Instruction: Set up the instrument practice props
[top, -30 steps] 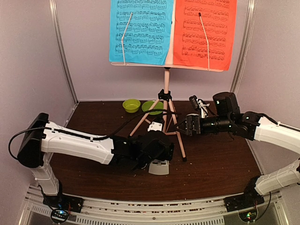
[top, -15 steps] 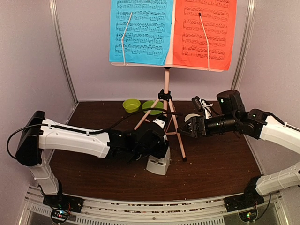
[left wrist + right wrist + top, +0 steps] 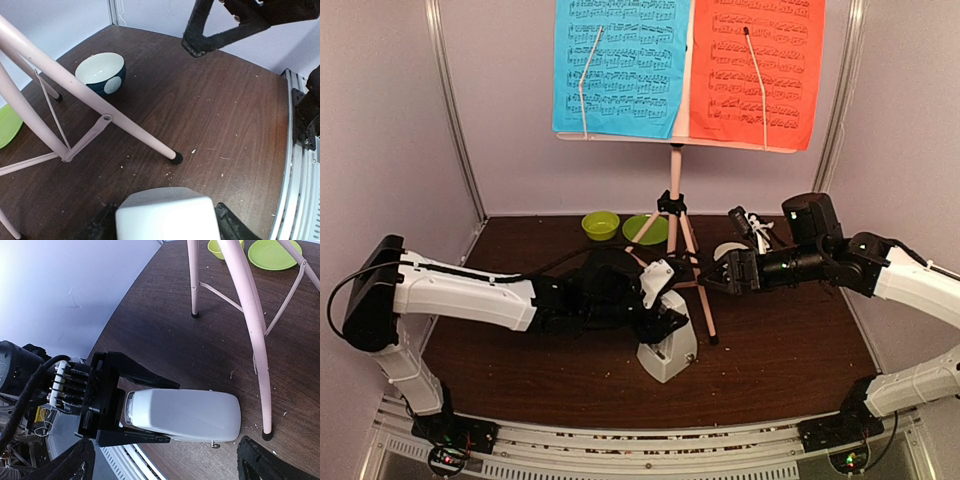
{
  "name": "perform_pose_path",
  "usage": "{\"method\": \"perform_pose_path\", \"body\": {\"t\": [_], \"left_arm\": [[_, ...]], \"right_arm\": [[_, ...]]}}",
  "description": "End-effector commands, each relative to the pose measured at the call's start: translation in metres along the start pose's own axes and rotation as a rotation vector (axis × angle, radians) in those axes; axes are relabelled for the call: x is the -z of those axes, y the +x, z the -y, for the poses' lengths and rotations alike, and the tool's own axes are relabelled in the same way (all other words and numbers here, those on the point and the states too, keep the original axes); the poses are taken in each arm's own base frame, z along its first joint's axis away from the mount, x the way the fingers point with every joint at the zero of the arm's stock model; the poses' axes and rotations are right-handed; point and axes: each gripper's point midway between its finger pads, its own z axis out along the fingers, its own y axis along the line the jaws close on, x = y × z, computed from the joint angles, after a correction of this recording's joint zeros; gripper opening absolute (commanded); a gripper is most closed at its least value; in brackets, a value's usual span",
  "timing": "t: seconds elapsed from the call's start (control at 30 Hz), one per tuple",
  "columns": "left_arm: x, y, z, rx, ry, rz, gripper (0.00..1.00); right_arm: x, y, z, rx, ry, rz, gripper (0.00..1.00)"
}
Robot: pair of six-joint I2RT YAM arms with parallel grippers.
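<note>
Cream pyramid metronome with clear cover, a second ago loose, now tips clamped in my left hand in front of the music stand, ready for placing; my right hand hangs wide.

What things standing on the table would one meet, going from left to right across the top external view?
In order: green bowl → cream metronome → white-and-dark bowl. The green plate and the music stand are left out: they overlap the metronome sideways.
</note>
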Motion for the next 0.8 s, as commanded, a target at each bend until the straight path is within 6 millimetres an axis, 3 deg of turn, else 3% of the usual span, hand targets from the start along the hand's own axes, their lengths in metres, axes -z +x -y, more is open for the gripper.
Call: {"method": "perform_pose_path", "body": {"t": [0.0, 0.2, 0.43, 0.77], "left_arm": [[0.024, -0.031, 0.016, -0.063, 0.083, 0.106, 0.73], [0.038, -0.041, 0.024, -0.059, 0.073, 0.159, 0.92], [0.033, -0.042, 0.036, 0.014, 0.060, 0.134, 0.93], [0.045, -0.036, 0.029, 0.068, 0.013, 0.137, 0.98]], "right_arm": [[0.000, 0.003, -0.002, -0.030, -0.013, -0.007, 0.99], [-0.005, 0.009, -0.005, -0.031, -0.054, -0.032, 0.97], [-0.008, 0.022, -0.011, -0.053, -0.116, -0.080, 1.00], [-0.014, 0.030, -0.004, -0.059, -0.093, -0.116, 0.99]]}}
